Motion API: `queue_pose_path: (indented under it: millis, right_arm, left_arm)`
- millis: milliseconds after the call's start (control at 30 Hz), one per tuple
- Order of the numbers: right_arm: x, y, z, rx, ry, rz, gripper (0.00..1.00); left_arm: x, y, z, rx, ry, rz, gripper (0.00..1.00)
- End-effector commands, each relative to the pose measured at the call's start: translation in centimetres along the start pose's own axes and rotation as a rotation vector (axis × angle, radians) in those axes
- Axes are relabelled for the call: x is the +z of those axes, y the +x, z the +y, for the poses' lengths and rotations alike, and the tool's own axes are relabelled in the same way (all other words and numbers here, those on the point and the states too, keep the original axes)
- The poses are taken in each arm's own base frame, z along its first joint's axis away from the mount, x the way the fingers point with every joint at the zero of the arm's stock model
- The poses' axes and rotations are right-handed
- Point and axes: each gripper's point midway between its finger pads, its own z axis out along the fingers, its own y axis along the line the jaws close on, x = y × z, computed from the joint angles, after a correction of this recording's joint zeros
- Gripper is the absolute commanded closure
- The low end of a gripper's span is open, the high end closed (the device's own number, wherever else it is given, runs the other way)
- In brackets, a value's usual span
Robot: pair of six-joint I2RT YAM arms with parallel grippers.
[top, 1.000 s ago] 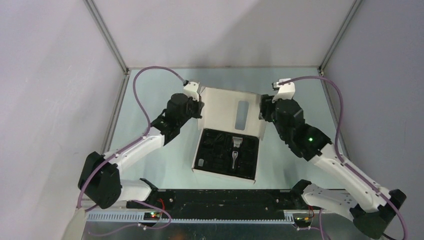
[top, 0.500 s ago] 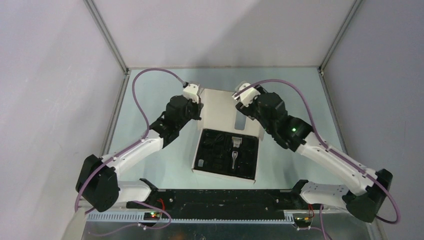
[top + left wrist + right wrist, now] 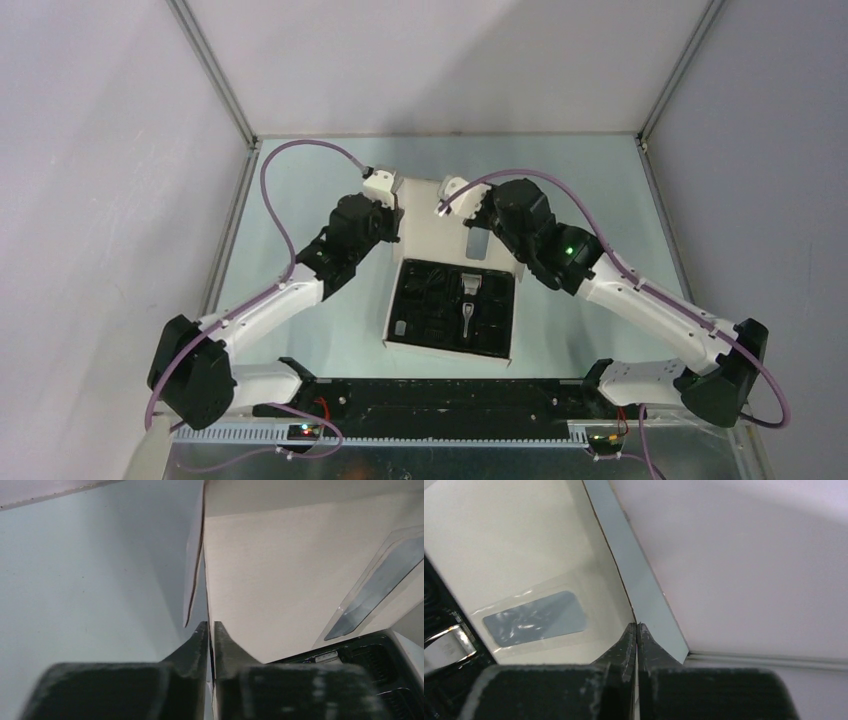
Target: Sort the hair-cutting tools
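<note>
Lid (image 3: pixel 437 225) open, left pincer (image 3: pixel 210 632) and right pincer (image 3: pixel 637 630) each clamped on a lid edge. Clipper (image 3: pixel 470 298) and small black pieces (image 3: pixel 430 288) sit in the insert (image 3: pixel 402 295), none on the counter (image 3: pixel 345 320). Sorting looks finished.

White box (image 3: pixel 436 238), black insert (image 3: pixel 428 302), silvery clipper tip (image 3: pixel 469 312).

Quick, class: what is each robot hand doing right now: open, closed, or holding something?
Left hand: closed, pinching the side edge of the box lid.
Right hand: closed, pinching another edge of the same lid.
</note>
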Motion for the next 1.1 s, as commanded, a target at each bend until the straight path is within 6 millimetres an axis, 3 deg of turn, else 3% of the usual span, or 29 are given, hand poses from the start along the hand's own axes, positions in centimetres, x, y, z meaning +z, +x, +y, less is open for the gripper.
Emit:
queue_pose_path:
  millis: [0, 167, 300, 567, 667, 867, 1067]
  right_arm:
    - [-3.0, -2.7, -0.7, -0.040, 0.001, -0.073, 1.00]
    - [-5.6, -2.9, 1.8, -0.054, -0.061, -0.056, 1.00]
    - [-7.5, -2.6, 3.9, -0.048, -0.107, -0.027, 1.00]
    - [-12.6, -2.7, 9.7, -0.063, -0.286, -0.042, 1.00]
    - [-14.4, -2.7, 11.9, -0.064, -0.363, -0.050, 1.00]
    - [-17.9, -3.1, 17.4, 0.022, -0.578, -0.050, 0.95]
    - [-20.4, -2.6, 19.7, 0.168, -0.700, 0.010, 0.87]
  left_arm:
    - [-1.7, -4.6, -0.2, -0.025, 0.001, -0.130, 0.79]
    - [-4.8, -5.6, -0.2, -0.070, 0.018, -0.138, 0.46]
    - [-8.7, -5.9, 0.1, -0.122, 0.027, -0.141, 0.29]
    - [-18.1, -5.7, 1.8, -0.287, -0.009, -0.167, 0.15]
    - [-19.7, -4.7, 2.8, -0.327, -0.052, -0.150, 0.12]
    - [-20.0, -3.2, 2.6, -0.370, -0.062, -0.082, 0.11]
    - [-18.5, -0.8, 1.9, -0.422, -0.064, 0.020, 0.11]
